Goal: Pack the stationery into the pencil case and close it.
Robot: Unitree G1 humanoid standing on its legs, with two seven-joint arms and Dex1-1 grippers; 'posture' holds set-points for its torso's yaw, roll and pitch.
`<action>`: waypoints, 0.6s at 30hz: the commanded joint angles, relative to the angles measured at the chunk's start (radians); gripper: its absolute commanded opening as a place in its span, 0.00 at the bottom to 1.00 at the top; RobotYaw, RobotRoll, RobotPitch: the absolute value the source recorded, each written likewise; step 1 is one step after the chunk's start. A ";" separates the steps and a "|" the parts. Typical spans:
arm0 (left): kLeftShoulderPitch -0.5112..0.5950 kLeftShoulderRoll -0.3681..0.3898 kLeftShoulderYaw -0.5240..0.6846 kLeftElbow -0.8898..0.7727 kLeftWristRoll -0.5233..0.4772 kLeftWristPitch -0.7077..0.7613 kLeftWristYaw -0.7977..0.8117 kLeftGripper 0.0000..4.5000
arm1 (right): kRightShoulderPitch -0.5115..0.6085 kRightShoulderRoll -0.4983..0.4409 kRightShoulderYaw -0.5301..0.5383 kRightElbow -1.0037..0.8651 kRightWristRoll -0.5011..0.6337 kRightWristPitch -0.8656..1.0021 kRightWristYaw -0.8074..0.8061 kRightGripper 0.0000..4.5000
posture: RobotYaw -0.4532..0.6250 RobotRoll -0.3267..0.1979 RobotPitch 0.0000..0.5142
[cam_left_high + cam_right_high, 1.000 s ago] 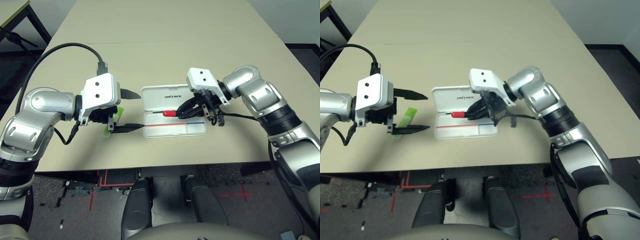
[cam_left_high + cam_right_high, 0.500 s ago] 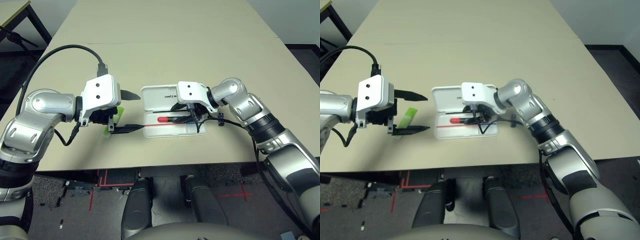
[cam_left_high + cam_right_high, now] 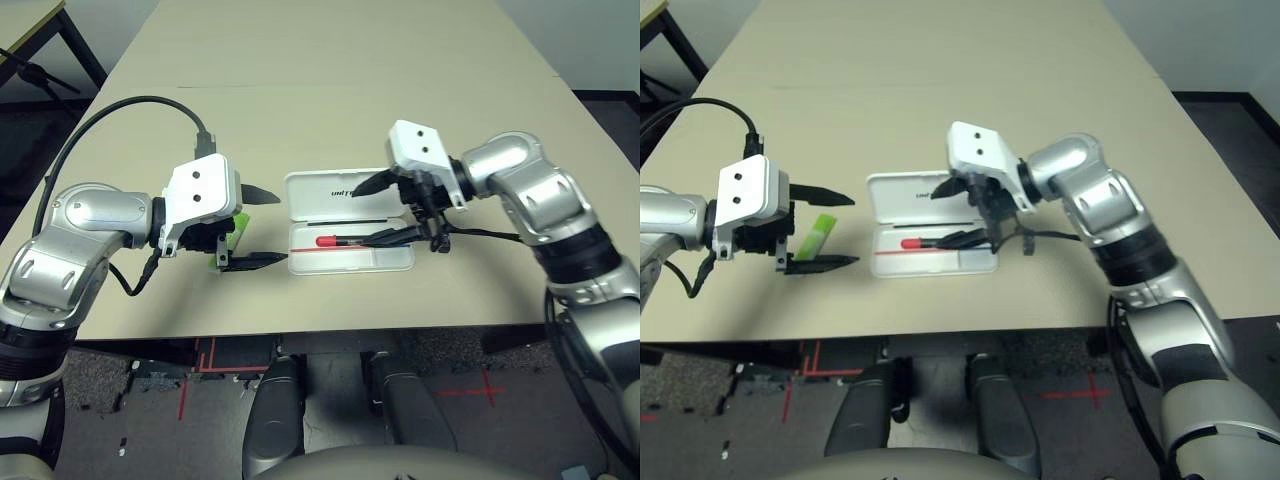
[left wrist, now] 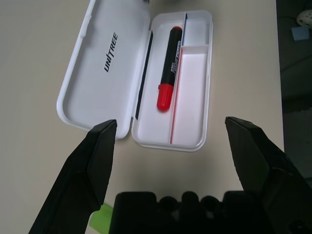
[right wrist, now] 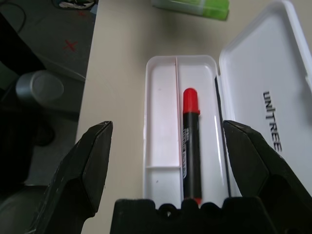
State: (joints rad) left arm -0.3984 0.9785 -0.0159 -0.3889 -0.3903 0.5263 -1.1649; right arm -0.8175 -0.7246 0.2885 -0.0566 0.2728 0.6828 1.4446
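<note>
The white pencil case point(image 3: 348, 222) lies open on the desk point(image 3: 330, 90), near the middle. Its lid point(image 4: 105, 66) is flat at the 12 o'clock side, with "UNITREE" printed on it. The tray point(image 4: 190, 97) is at the 6 o'clock side.

The red-and-black marker pen point(image 4: 168, 73) lies inside the tray, along the long side next to the hinge. Its red cap points to 9 o'clock.

The right end effector point(image 3: 385, 208) hangs over the 3 o'clock end of the case. Its two black fingers are spread wide and hold nothing.

The light-green highlighter point(image 3: 812, 237) lies on the desk at 9 o'clock from the case, well apart from it.

The left end effector point(image 3: 256, 226) is just above the highlighter. Its fingers are spread wide too, pointing at the case, and they hold nothing.
</note>
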 commanded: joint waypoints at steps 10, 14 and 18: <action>0.077 0.030 0.033 -0.039 -0.005 0.003 0.014 1.00 | 0.236 -0.267 -0.158 -0.134 0.151 0.173 -0.023 1.00 | 0.49 0.62 0.30; 0.078 0.029 0.027 -0.019 0.008 0.000 0.019 1.00 | 0.254 -0.252 -0.171 -0.135 0.161 0.154 -0.053 1.00 | 0.48 0.62 0.30; 0.074 0.015 0.026 0.025 0.044 0.038 0.092 1.00 | 0.250 -0.235 -0.168 -0.121 0.166 0.132 -0.080 1.00 | 0.48 0.62 0.30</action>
State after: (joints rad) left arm -0.3344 0.9951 0.0108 -0.3899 -0.3705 0.5407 -1.1042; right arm -0.5727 -0.9621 0.1392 -0.1693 0.4270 0.8286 1.3743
